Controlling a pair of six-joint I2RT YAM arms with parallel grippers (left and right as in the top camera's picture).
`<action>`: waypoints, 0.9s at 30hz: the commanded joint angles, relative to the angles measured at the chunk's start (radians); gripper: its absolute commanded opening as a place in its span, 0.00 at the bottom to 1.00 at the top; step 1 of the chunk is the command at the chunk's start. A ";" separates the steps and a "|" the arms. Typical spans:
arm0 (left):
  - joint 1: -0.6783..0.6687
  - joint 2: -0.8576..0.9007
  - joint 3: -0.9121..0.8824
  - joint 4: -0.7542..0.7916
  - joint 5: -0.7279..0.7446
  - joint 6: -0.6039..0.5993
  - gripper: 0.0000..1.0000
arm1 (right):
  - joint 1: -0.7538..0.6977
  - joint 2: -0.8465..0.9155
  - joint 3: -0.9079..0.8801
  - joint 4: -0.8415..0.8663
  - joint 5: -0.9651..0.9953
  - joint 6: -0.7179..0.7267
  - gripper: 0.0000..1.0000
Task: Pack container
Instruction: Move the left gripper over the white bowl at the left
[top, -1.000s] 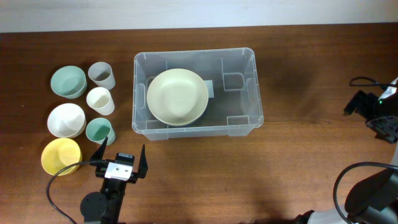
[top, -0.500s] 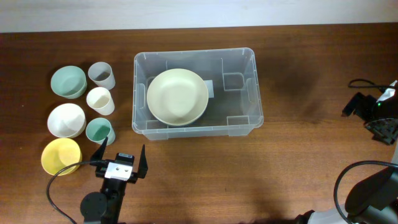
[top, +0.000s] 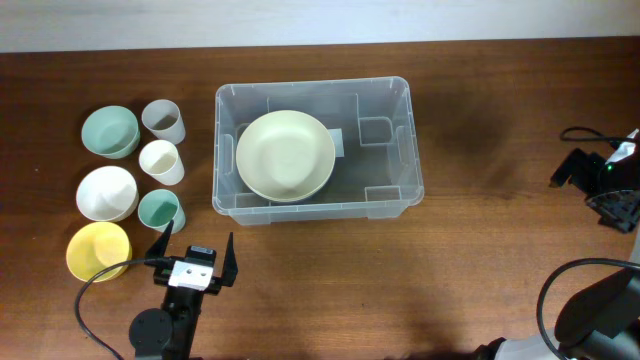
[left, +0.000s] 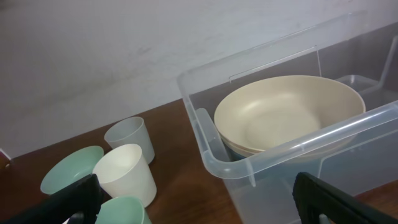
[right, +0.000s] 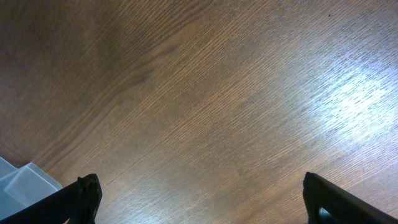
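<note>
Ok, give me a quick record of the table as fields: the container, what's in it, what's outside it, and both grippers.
packing into: clear container, mid-table
inside: one large cream bowl
outside, to its left: green bowl, white bowl, yellow bowl, grey cup, cream cup, green cup
left gripper: open, empty, near the green cup
right gripper: open, empty, over bare wood

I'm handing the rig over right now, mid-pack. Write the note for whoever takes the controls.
Left pincer: open, empty, in front of the teal cup.
Right pincer: open, empty, over the table, far right.
Done: large cream bowl sits in the container.
Left to pack, all left of it: green bowl, white bowl, yellow bowl, grey cup, cream cup, teal cup.
</note>
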 joint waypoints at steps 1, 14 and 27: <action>0.005 -0.005 -0.004 0.010 0.029 0.006 1.00 | -0.001 -0.007 -0.008 0.003 -0.010 -0.006 0.99; 0.046 0.088 0.156 0.105 0.006 0.007 1.00 | -0.001 -0.007 -0.008 0.003 -0.010 -0.006 0.99; 0.162 0.950 0.981 -0.225 0.022 0.012 1.00 | -0.001 -0.007 -0.008 0.003 -0.010 -0.007 0.99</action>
